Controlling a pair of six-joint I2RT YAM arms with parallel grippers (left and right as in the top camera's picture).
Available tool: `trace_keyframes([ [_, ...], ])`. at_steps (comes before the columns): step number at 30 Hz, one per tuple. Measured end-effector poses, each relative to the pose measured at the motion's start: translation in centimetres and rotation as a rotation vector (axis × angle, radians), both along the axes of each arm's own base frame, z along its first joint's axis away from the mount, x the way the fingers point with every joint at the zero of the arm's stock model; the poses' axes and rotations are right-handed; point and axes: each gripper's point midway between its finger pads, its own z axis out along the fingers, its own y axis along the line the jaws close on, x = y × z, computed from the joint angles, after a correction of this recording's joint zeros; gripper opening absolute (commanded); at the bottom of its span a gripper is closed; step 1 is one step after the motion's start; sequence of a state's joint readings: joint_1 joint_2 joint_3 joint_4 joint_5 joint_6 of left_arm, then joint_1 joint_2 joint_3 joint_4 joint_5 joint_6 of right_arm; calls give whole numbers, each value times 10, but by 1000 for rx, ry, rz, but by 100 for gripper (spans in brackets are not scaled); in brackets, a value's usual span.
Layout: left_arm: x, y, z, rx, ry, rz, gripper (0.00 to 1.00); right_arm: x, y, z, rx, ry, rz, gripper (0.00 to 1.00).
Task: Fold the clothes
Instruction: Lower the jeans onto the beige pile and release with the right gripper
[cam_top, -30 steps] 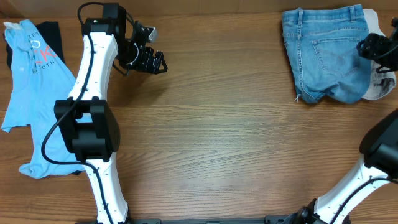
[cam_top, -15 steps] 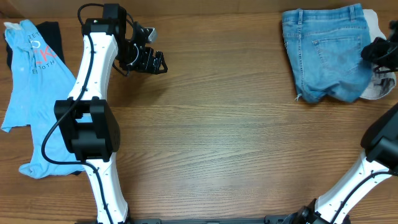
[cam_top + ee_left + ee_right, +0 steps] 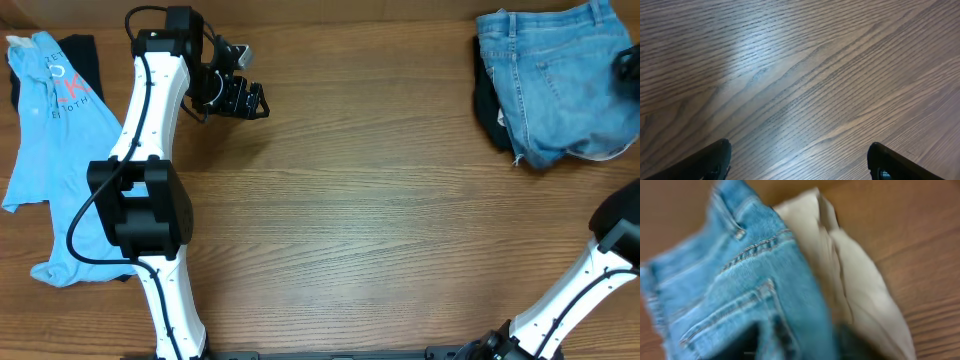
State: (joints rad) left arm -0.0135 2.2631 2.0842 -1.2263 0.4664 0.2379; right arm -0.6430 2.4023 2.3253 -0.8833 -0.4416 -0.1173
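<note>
The jeans [image 3: 555, 85] sit in the far right corner of the table [image 3: 380, 220], folded into a squat bundle that is about as wide as it is long. The waistband lies along the far edge, slightly tilted. The stitched back pocket faces up, and the folded legs run down toward the near edge, with a frayed hem at the bundle's near left corner. A black garment [image 3: 488, 100] pokes out from under the bundle's left side. The right wrist view is blurred, but it shows beige trousers [image 3: 855, 295] lying under the denim on its right side. The right claw [image 3: 628, 68] is only a dark shape at the right edge, over the bundle's right side. It stands more than half open, but I cannot tell whether it has hold of any cloth. The left claw [image 3: 243, 100] hangs above bare wood toward the far left, well apart from the jeans. Its fingertips [image 3: 715, 159] are spread wide, with nothing between them but table grain. Along the left edge lies a pale-blue T-shirt [image 3: 50, 150], stretched lengthwise from the far edge toward the near one, printed side up and rumpled at its near end. A black top [image 3: 78, 55] shows beside its far end, partly tucked beneath it.
</note>
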Motion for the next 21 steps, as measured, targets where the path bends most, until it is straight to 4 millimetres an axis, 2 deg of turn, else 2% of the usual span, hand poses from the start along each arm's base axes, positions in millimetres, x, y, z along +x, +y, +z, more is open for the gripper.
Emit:
trace_keyframes([
  [2, 0, 0, 0, 0, 0, 0, 90, 0, -1, -4, 35, 6, -29, 100],
  [4, 0, 0, 0, 0, 0, 0, 91, 0, 2, 9, 63, -10, -31, 100],
  [6, 0, 0, 0, -1, 3, 7, 91, -3, 11, 35, 97, -35, -15, 100],
  [7, 0, 0, 0, -3, 9, 18, 91, -8, 19, 54, 114, -48, -5, 100],
  [9, 1, 0, 0, -3, 9, 22, 91, -17, 31, 75, 132, -48, 3, 100],
  [10, 2, 0, 0, -1, 3, 24, 92, -23, 40, 89, 139, -50, 12, 91],
  [11, 4, 0, 0, -1, -5, 24, 92, -27, 48, 96, 147, -43, 18, 66],
  [12, 5, 0, 1, -1, -11, 24, 92, -29, 54, 99, 151, -37, 24, 35],
  [13, 7, 0, 1, -1, -19, 24, 92, -28, 59, 98, 150, -26, 29, 18],
  [14, 8, 0, 1, -1, -25, 24, 92, -25, 66, 96, 141, -13, 37, 5],
  [17, 11, 2, 1, 9, -35, 26, 93, -4, 89, 78, 94, 16, 67, 6],
  [19, 11, 6, -1, 33, -35, 31, 94, 22, 101, 59, 52, 0, 82, 19],
  [21, 11, 9, -2, 53, -35, 34, 94, 43, 105, 33, 19, 0, 72, 25],
])
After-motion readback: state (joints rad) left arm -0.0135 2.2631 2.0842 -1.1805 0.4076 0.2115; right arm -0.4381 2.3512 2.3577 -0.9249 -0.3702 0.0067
